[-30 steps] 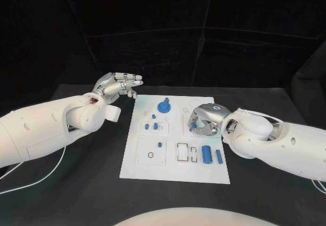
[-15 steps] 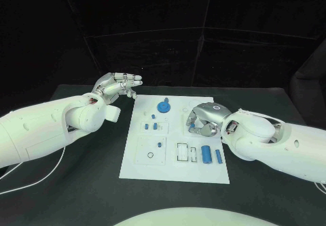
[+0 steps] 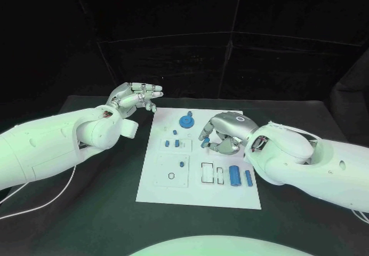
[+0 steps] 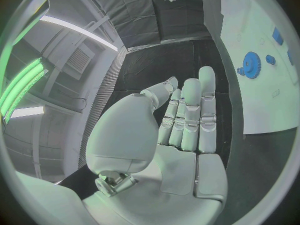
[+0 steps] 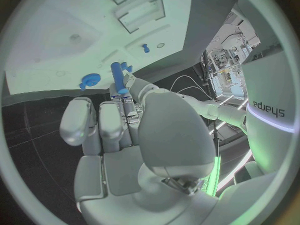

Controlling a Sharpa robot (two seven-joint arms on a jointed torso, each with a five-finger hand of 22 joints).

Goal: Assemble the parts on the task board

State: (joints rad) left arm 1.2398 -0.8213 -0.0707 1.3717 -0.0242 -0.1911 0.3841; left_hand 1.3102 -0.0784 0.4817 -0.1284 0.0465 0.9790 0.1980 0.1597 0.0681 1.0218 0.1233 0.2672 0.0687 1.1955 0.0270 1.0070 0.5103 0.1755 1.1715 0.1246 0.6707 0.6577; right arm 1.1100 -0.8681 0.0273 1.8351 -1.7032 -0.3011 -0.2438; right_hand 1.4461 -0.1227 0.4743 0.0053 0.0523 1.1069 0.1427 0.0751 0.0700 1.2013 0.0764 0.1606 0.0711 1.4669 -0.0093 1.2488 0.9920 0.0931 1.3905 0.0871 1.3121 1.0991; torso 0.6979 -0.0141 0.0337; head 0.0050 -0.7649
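— What carries everything?

— A black table [image 3: 92, 213], with the white board [image 3: 198, 192] lying lengthwise in its middle, a short end toward the table's far edge.

— And the arms?

— The left hand [image 3: 135, 96] is raised just off the board's far left corner. In its wrist view the fingers [image 4: 190, 115] lie straight and side by side, the thumb beside them, nothing in them. The right hand [image 3: 223, 130] is over the board's right half, toward the far end.

— Is the right hand holding something?

— Yes. Its wrist view shows a blue pin [image 5: 117, 77] pinched at the fingertips [image 5: 134, 87], sticking out toward the board. In the head view a bit of blue shows at those fingertips.

— What lies on the board?

— Near the far edge, a blue gear [image 3: 187, 120]. Below it, toward the left side, some small blue pegs [image 3: 175, 142]. Further toward the near edge on the left, a square panel with a small blue stud [image 3: 181, 164] and a dark ring [image 3: 170, 175]. By the right edge, nearer the near end, a thick blue cylinder [image 3: 233, 174] with a slimmer blue rod [image 3: 248, 177] just beside it, and on the cylinder's other side, two empty rectangular slots [image 3: 207, 172].
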